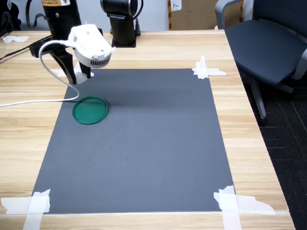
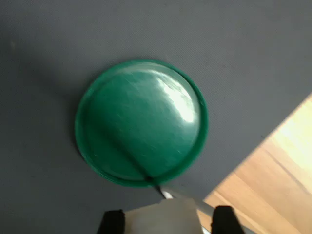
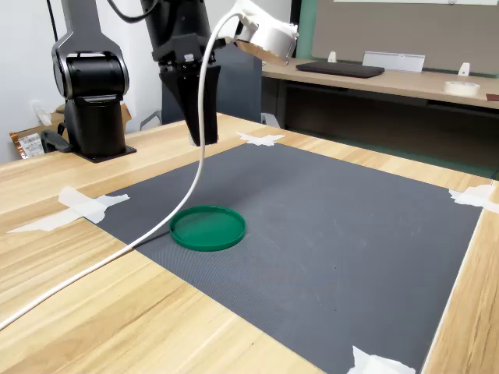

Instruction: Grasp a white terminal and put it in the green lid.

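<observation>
In the first exterior view, white tape strips at the lower corners of the frame hold a dark grey mat down on a light wooden table. The green lid lies flat on the mat left of centre, near the mat's left edge, and a white cable crosses the wood towards it from the left edge of the frame. Nothing lies inside the lid in the wrist view, and a white terminal shows between the fingertips at the bottom of that view.

Above and behind the lid, in the upper left of the frame, the gripper hangs clear of the mat with its dark fingers pointing down; whether they are spread or closed I cannot tell. Further back a black arm base stands on the table's far edge. A grey office chair fills the upper right, cardboard boxes behind it.
</observation>
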You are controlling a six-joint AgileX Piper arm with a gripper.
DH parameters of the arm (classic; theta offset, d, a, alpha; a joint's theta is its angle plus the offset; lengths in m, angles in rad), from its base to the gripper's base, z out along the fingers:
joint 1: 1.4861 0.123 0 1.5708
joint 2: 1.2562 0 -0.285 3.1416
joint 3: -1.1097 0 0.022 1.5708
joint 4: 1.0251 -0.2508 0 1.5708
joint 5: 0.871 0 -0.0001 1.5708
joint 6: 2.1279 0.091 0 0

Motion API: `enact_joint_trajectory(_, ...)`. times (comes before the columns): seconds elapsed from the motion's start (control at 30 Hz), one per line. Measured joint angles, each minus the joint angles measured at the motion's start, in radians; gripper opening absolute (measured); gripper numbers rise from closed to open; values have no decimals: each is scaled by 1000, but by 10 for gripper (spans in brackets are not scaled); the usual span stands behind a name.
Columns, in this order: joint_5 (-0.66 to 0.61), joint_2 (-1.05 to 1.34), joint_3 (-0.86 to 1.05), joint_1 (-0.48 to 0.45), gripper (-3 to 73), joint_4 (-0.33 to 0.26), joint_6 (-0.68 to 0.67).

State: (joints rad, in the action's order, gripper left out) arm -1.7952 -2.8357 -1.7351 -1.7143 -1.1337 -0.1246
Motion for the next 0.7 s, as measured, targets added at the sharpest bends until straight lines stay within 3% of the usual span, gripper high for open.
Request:
enact_joint_trajectory(0.17, -56, -67, -44, 0, 314, -16, -13)
enact_joint_trajectory(0.7, -65, -153, -68, -1, 314, -26, -93)
